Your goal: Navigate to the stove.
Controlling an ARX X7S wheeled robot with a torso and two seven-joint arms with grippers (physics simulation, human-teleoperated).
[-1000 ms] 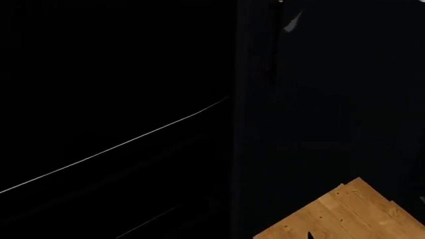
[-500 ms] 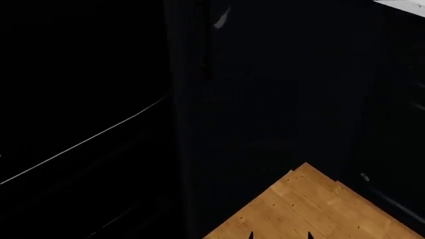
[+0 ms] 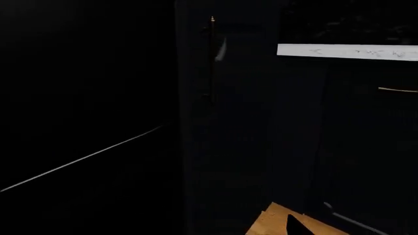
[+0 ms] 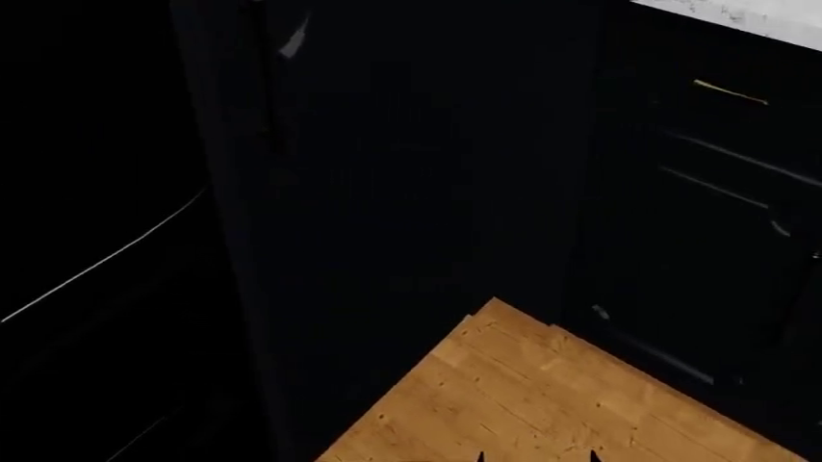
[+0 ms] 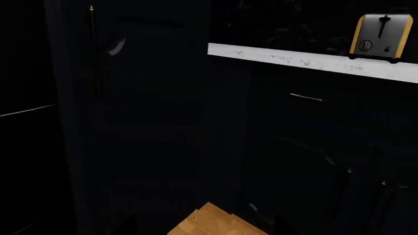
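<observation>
Dark navy cabinets (image 4: pixel 424 173) fill nearly every view ahead of our fingers, with a white worktop (image 5: pixel 307 62) edge and a toaster (image 5: pixel 382 32) beyond; the stove is not visible, so we judge we're mid-navigation and must keep turning to find it. Only black finger tips (image 4: pixel 537 456) poke in, cropped; whether either pair is apart or together we cannot tell.

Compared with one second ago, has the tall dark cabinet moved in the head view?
Yes, in the picture only: the tall cabinet slid left and the wood floor patch grew, so the camera turned right.
</observation>
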